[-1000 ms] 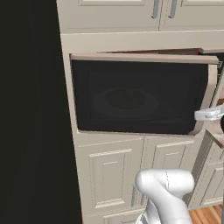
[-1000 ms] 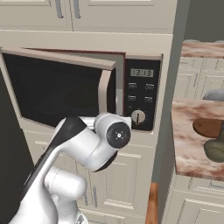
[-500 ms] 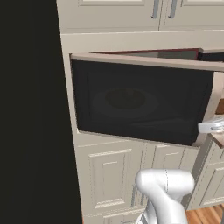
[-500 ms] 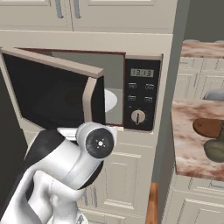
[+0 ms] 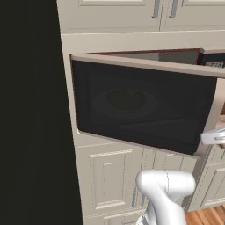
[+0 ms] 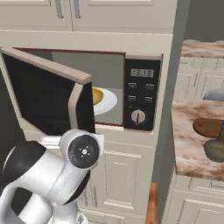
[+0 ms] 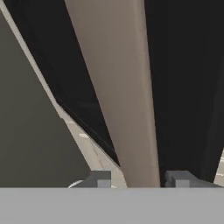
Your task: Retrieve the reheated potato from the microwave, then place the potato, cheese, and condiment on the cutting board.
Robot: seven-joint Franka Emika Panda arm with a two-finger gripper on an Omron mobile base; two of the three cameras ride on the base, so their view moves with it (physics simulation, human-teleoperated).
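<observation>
From the left, the large built-in microwave [image 6: 87, 94] with its beige frame and black control panel stands with its dark glass door [image 5: 140, 105] swung part-way out, hinged at the left, its free edge coming toward the robot; in the hand view the door's beige handle bar [image 7: 118, 96] runs up between the two small dark finger tips of the gripper [image 7: 136, 178], one tip on each side of it, so the jaws stand partly closed about that bar, though whether the pads actually press on it cannot be made out.

The relation that matters: the small, roundish, pale-yellow potato [image 6: 97, 96] lies on the white turntable [image 6: 107, 101] inside the grey cavity, behind the door's free edge and to its right as seen from the right base view; so the potato sits beyond and to the right of the gripper, with the door leaf partly between them; only its right part shows past the door edge, warm yellow with a darker rim, its full outline hidden.

Judging from this, the door wants swinging wider to the left before a reach inside is clear.

Further right, on the marbled brown-and-white counter [image 6: 188, 144], the flat dark-brown wooden cutting board [image 6: 208, 127] lies near the squat olive-green condiment bottle [image 6: 216, 149], both well apart from the microwave.
</observation>
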